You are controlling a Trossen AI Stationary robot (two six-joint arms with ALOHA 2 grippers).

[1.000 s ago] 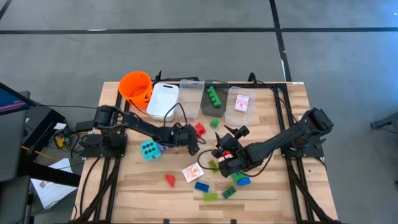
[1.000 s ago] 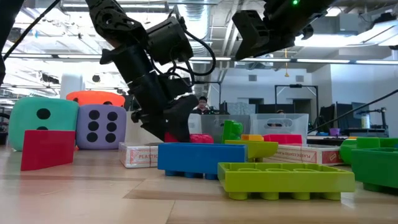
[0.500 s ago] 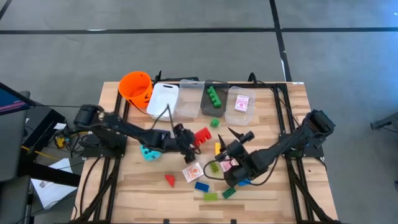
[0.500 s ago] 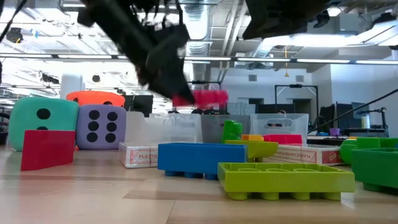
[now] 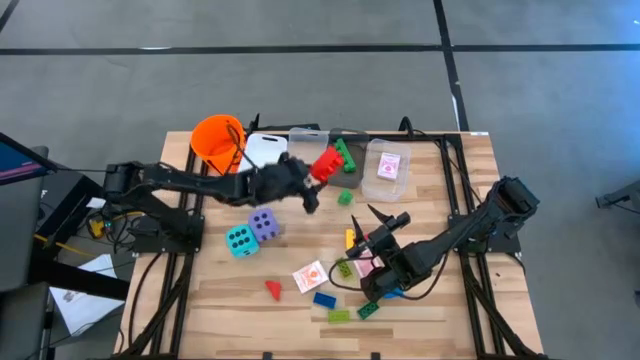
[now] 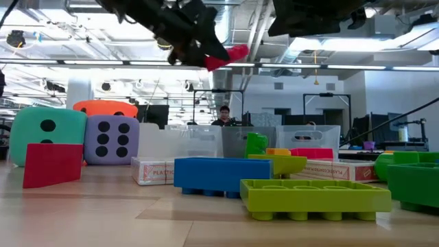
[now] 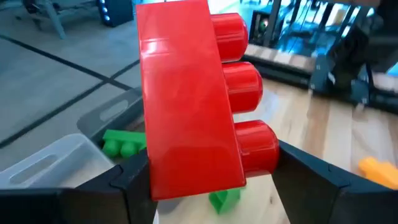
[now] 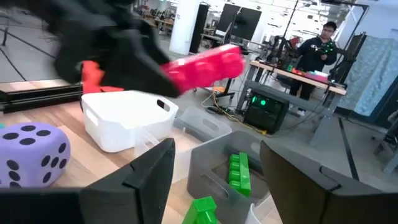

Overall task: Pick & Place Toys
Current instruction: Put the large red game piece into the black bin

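My left gripper (image 5: 318, 172) is shut on a red brick (image 5: 326, 163), held high over the table's far middle beside the row of bins; the brick also shows in the low view (image 6: 226, 56). My right gripper (image 5: 386, 216) hovers open and holding nothing over the right half, pointing level toward the bins (image 8: 217, 180). On the table lie a purple die (image 5: 263, 224), a teal die (image 5: 238, 240), a red wedge (image 5: 272, 289), a red-backed card (image 5: 310, 276), a yellow brick (image 5: 350, 238), a blue brick (image 5: 324, 299) and green bricks (image 5: 338, 316). My left gripper pinches the red brick's near end (image 7: 186, 180) between its two fingers, one on the studded top, one on the underside. The fingers (image 7: 305, 177) point slightly downward, toward the far edge. The brick sticks out beyond the fingertips, lifted clear of the table.
Along the far edge stand an orange bucket (image 5: 218, 140), a white bin (image 5: 262, 152), a clear bin (image 5: 305, 148), a grey bin (image 5: 334, 172) holding a green brick (image 5: 346, 155), and a clear bin (image 5: 372, 180) holding a card (image 5: 388, 165). A loose green brick (image 5: 346, 197) lies before them.
My left gripper has risen from the table and swung toward the far edge, tipping from pointing steeply down to nearly level, carrying the red brick up clear of the table to beside the bins. The purple die it stood over now shows. My right gripper has turned a little.
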